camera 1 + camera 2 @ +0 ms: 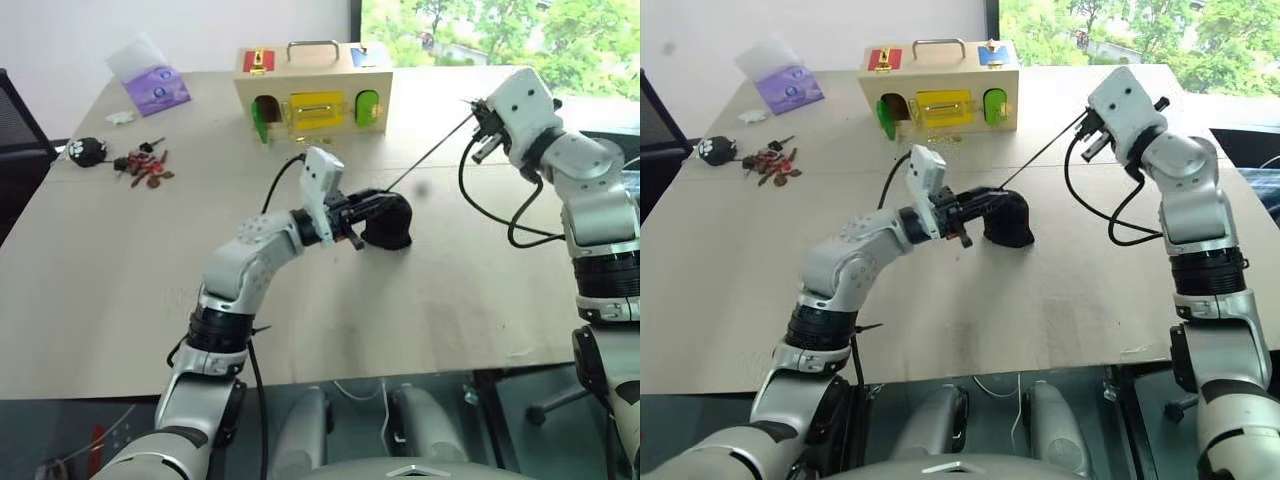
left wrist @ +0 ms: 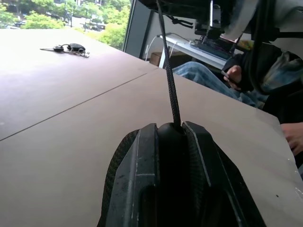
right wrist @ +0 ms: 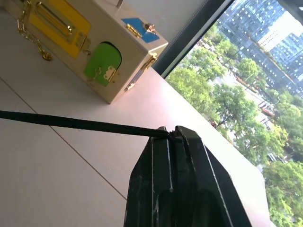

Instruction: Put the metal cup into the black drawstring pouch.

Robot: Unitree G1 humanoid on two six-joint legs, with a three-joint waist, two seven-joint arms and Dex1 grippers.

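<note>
Here, on the table (image 1: 150,300) (window behind), left gripper (image 1: 372,215) clenches the black drawstring pouch (image 1: 390,222); right gripper (image 1: 478,118) pinches its cord (image 1: 430,152).

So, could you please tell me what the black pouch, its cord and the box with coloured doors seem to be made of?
The small black drawstring pouch looks like soft matte fabric: it slumps and creases. Its thin black cord appears to be braided textile, with a woven texture. The pale box with coloured doors seems to be light unpainted wood, with shiny, probably brass-coloured metal latches.
</note>
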